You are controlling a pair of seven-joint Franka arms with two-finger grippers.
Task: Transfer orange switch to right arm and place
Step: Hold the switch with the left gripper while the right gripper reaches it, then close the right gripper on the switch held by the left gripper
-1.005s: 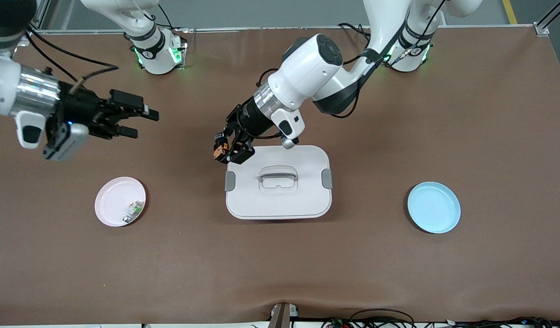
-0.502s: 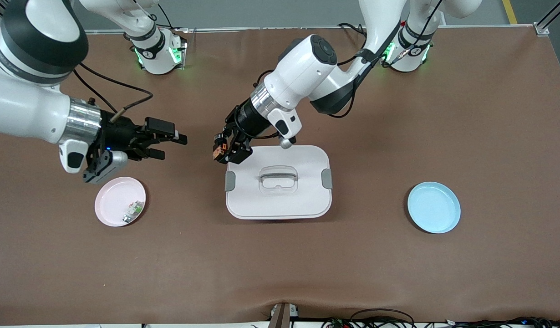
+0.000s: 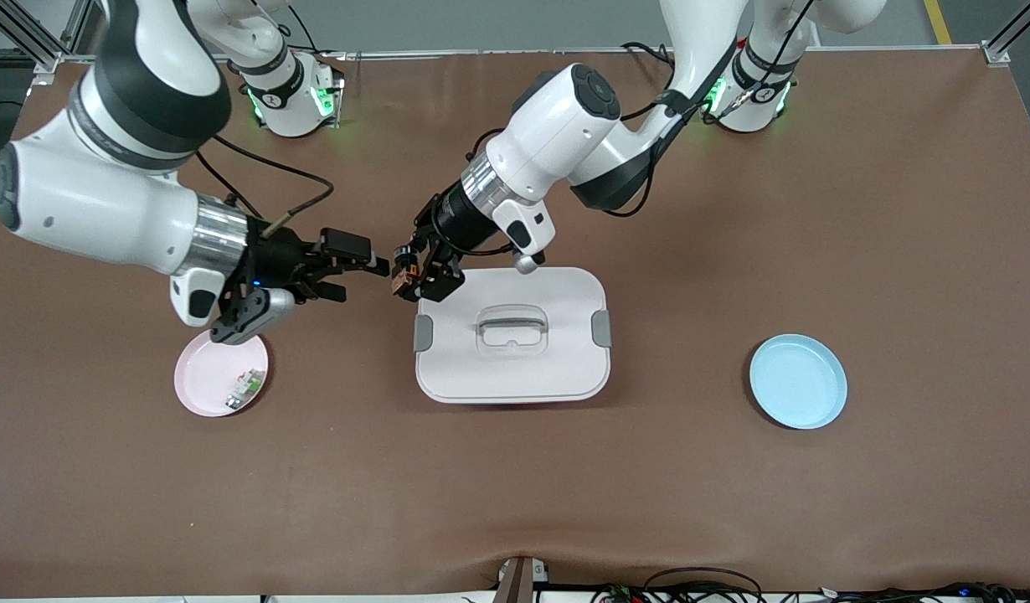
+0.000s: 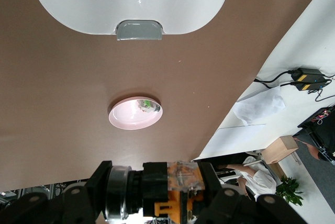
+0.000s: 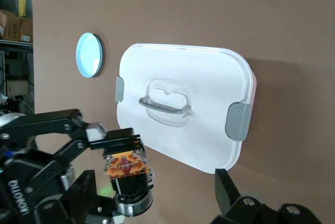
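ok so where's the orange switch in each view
Front view: the switch is in the left gripper, above the table beside the white box.
Left wrist view: the switch is between the fingers, at the bottom edge.
Right wrist view: the switch shows low down, held up facing the camera.
Shared landmark: the white box.

The left arm reaches in from its base, its wrist tilted down toward the right arm's end of the desk. Its left pincer (image 3: 408, 275) is clamped on the switch (image 3: 404, 272). The right arm stretches level toward it, its right pincer (image 3: 364, 270) spread wide just beside the switch.
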